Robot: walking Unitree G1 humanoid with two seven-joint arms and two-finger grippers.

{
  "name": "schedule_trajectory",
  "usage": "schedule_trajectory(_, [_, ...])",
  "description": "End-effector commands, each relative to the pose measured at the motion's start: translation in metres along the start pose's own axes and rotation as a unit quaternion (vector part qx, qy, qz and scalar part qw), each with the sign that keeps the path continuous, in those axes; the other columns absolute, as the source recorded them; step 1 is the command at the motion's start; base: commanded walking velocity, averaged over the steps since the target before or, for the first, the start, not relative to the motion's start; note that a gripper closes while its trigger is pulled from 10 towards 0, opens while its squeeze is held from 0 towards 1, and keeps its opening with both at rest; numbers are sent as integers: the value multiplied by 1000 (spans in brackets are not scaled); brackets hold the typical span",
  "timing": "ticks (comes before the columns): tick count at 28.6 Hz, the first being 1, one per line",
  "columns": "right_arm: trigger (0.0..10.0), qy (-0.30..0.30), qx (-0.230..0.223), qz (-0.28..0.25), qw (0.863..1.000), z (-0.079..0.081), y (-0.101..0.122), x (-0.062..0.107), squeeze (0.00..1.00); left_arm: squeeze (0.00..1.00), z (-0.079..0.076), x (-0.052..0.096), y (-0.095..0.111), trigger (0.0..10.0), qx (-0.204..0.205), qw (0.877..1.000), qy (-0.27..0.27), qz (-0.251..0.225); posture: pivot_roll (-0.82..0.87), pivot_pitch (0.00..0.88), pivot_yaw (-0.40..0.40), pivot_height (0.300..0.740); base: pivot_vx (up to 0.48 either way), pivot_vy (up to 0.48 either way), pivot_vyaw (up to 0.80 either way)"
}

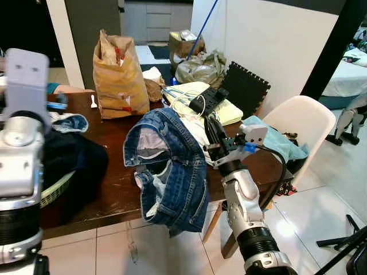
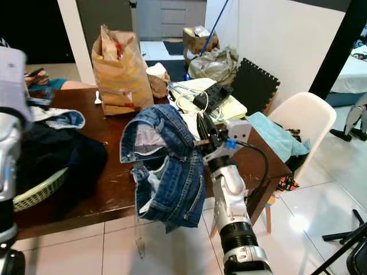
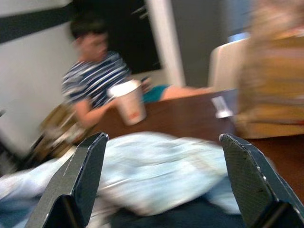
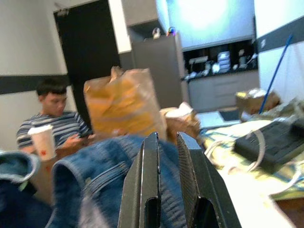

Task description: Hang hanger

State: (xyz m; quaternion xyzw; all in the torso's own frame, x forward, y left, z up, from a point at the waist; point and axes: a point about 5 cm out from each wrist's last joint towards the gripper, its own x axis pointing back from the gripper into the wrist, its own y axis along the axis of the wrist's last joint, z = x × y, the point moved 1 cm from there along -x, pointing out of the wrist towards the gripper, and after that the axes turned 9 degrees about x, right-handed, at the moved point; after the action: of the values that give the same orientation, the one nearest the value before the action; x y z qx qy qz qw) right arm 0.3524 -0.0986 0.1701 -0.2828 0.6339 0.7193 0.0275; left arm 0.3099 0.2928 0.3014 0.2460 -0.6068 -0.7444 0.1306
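One denim garment (image 1: 172, 166) beside right tool (image 1: 211, 133).

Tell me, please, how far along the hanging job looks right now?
Done: the denim shorts lie over the table's front edge, and a clear hanger seems to lie on the floor below them. In hand: the right gripper is pinched shut on nothing; the left gripper is open over the laundry. Left: hanging them up; no rail is in sight yet.
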Motion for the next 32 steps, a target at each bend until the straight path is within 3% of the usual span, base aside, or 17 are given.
schedule_trajectory(1, [10000, 19, 3, 26, 999, 2, -7, 1, 0, 1000, 28, -11, -15, 10000, -4, 997, 71, 30, 124, 0, -129, 740, 0, 0, 0])
schedule_trajectory(5, [10000, 22, 0, 35, 999, 2, -9, 1, 0, 1000, 37, -19, -24, 10000, 8, 995, 91, 44, 120, 0, -137, 740, 0, 0, 0])
schedule_trajectory(9, [10000, 31, -1, 35, 999, 4, -9, 0, 0, 1000, 37, -29, -24, 10000, 10, 997, 74, 31, 115, 4, -143, 740, 0, 0, 0])
schedule_trajectory(11, [10000, 37, -1, 34, 999, 5, -8, 0, 0, 1000, 39, -37, -24, 10000, 41, 997, 56, 30, 114, 7, -145, 740, 0, 0, 0])
schedule_trajectory(15, [10000, 40, -2, 35, 999, 6, -8, 0, 0, 992, 41, -43, -24, 10000, 52, 997, 45, 27, 113, 11, -144, 740, 0, 0, 0])
schedule_trajectory(16, [10000, 41, -2, 36, 999, 6, -8, 1, 0, 0, 42, -46, -24, 10000, 54, 997, 39, 28, 112, 11, -144, 740, 0, 0, 0])
schedule_trajectory(26, [10000, 50, 0, 42, 998, 9, -10, 3, 0, 0, 43, -50, -52, 10000, 48, 992, 52, 104, 104, 16, -139, 740, 0, 0, 0])
schedule_trajectory(27, [10000, 50, 1, 42, 998, 8, -10, 3, 0, 0, 44, -50, -54, 392, 52, 991, 56, 108, 104, 16, -139, 740, 0, 0, 0])
schedule_trajectory(32, [10000, 48, 2, 42, 998, 7, -9, 2, 0, 0, 45, -51, -55, 0, 54, 991, 54, 107, 105, 15, -138, 740, 0, 0, 0])
